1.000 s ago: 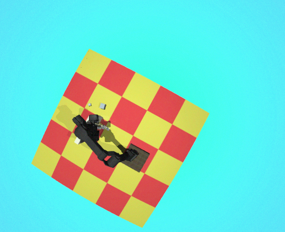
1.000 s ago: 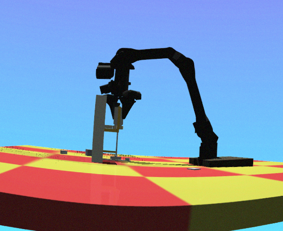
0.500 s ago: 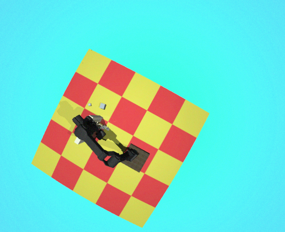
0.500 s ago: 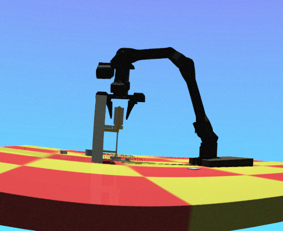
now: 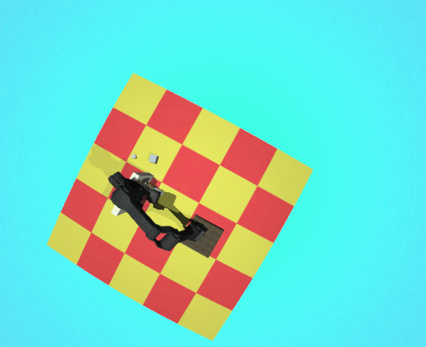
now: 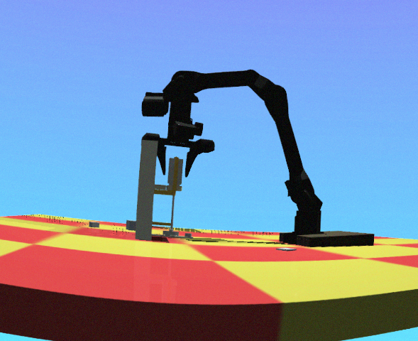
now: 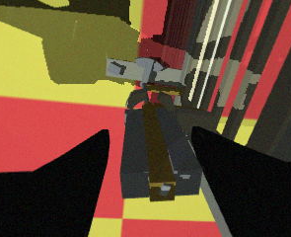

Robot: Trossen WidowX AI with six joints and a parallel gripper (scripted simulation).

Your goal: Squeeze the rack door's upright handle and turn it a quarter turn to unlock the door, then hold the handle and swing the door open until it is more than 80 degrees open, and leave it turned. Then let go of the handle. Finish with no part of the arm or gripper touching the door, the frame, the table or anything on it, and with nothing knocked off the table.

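The door's upright handle (image 6: 175, 183) (image 7: 135, 158) is a dark grey block with a brown-gold strip down its middle. My gripper (image 6: 174, 174) (image 7: 150, 133) points down, open, with one fingertip on each side of the handle's upper part. In the exterior view, gaps show between both fingers and the handle. The rack's tall grey frame (image 6: 146, 190) stands close beside one finger; its pale top (image 5: 134, 176) shows partly from above. Brackets join the handle side to the frame. The arm hides most of the rack from above, and the door's exact angle is unclear.
Two small grey blocks (image 5: 153, 158) (image 5: 134, 156) lie on the checkered table (image 5: 190, 171) beyond the rack. A flat grey piece (image 6: 286, 249) lies near the robot's dark base (image 5: 210, 241) (image 6: 335, 239). The frame stands very close to the gripper body.
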